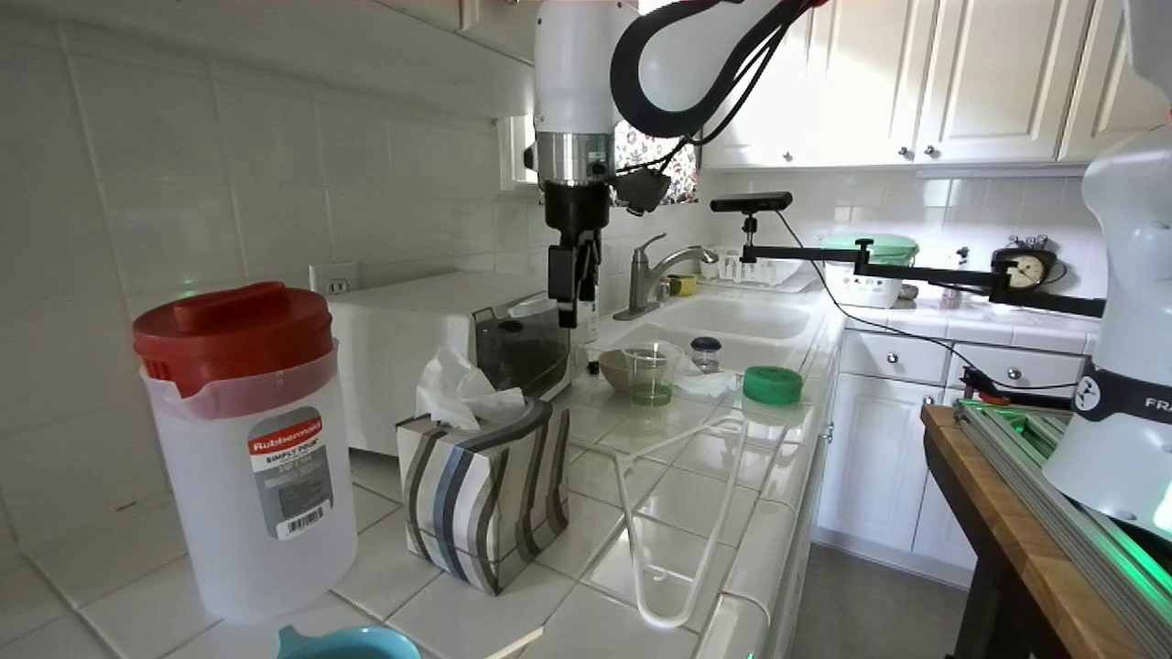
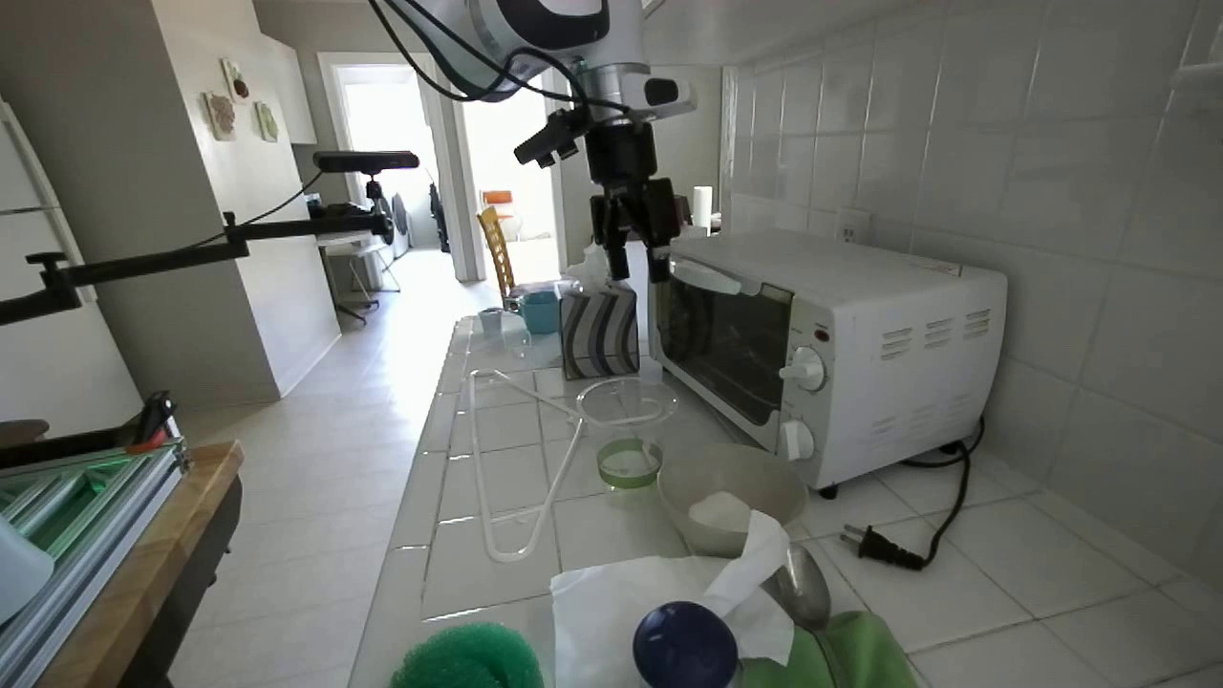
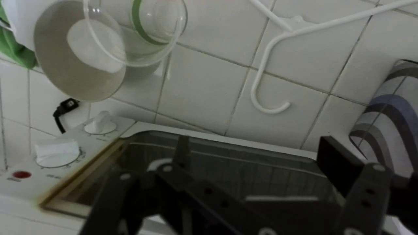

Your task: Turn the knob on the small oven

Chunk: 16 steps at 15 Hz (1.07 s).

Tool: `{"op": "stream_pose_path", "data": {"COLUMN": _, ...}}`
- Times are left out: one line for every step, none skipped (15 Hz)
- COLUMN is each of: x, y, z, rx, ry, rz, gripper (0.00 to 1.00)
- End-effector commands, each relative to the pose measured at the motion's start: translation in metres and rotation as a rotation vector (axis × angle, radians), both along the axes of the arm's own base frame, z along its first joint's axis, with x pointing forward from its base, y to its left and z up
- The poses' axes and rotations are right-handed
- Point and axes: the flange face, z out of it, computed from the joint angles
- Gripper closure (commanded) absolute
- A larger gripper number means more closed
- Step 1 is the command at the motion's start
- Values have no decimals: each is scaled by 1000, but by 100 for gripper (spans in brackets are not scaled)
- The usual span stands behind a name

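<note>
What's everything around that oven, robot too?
small oven: 1, white, counter
knobs: 2, white, oven front
plug: 1, black, beside oven
jug: 1, clear and red, beside oven
tissue box: 1, grey striped, beside oven
mug: 1, blue, near jug
hanger: 1, white, counter
bowl: 1, beige, near knobs
cup: 1, clear, beside bowl
spoon: 1, silver, beside bowl
paper: 1, white, beside bowl
jar: 1, clear and blue, near paper
cloth: 1, green, near spoon
round thing: 1, green, counter edge
fingers: 2, black, over counter
arm: 1, white, above fingers
</note>
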Motion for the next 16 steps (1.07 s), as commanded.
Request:
{"op": "stream_pose_path", "data": {"x": -7, "y": 5, "z": 10, "rx": 47, "ry": 0, "rz": -57, "gripper": 0}}
{"op": "stream_pose_path", "data": {"x": -9, "y": 6, "z": 13, "rx": 66, "ry": 0, "rz": -61, "gripper": 0}}
{"op": "stream_pose_path", "data": {"x": -12, "y": 6, "z": 15, "rx": 78, "ry": 1, "rz": -77, "gripper": 0}}
{"op": "stream_pose_path", "data": {"x": -16, "y": 8, "z": 17, "rx": 92, "ry": 3, "rz": -88, "gripper": 0}}
{"op": "stream_pose_path", "data": {"x": -19, "y": 9, "z": 18, "rx": 109, "ry": 13, "rz": -99, "gripper": 0}}
{"op": "stream_pose_path", "data": {"x": -23, "y": 11, "z": 19, "rx": 121, "ry": 27, "rz": -110, "gripper": 0}}
{"op": "stream_pose_path", "data": {"x": -28, "y": 14, "z": 20, "rx": 133, "ry": 39, "rz": -116, "gripper": 0}}
{"op": "stream_pose_path", "data": {"x": -32, "y": 15, "z": 20, "rx": 138, "ry": 52, "rz": -123, "gripper": 0}}
{"op": "stream_pose_path", "data": {"x": -35, "y": 16, "z": 21, "rx": 133, "ry": 65, "rz": -123, "gripper": 0}}
{"op": "stream_pose_path", "data": {"x": -39, "y": 16, "z": 22, "rx": 127, "ry": 75, "rz": -122, "gripper": 0}}
{"op": "stream_pose_path", "data": {"x": -42, "y": 15, "z": 24, "rx": 108, "ry": 84, "rz": -124, "gripper": 0}}
{"op": "stream_pose_path", "data": {"x": -45, "y": 14, "z": 26, "rx": 95, "ry": 87, "rz": -126, "gripper": 0}}
{"op": "stream_pose_path", "data": {"x": -47, "y": 13, "z": 27, "rx": 83, "ry": 93, "rz": -130, "gripper": 0}}
{"op": "stream_pose_path", "data": {"x": -49, "y": 12, "z": 29, "rx": 74, "ry": 97, "rz": -135, "gripper": 0}}
{"op": "stream_pose_path", "data": {"x": -51, "y": 12, "z": 30, "rx": 69, "ry": 99, "rz": -140, "gripper": 0}}
{"op": "stream_pose_path", "data": {"x": -52, "y": 11, "z": 30, "rx": 67, "ry": 106, "rz": -135, "gripper": 0}}
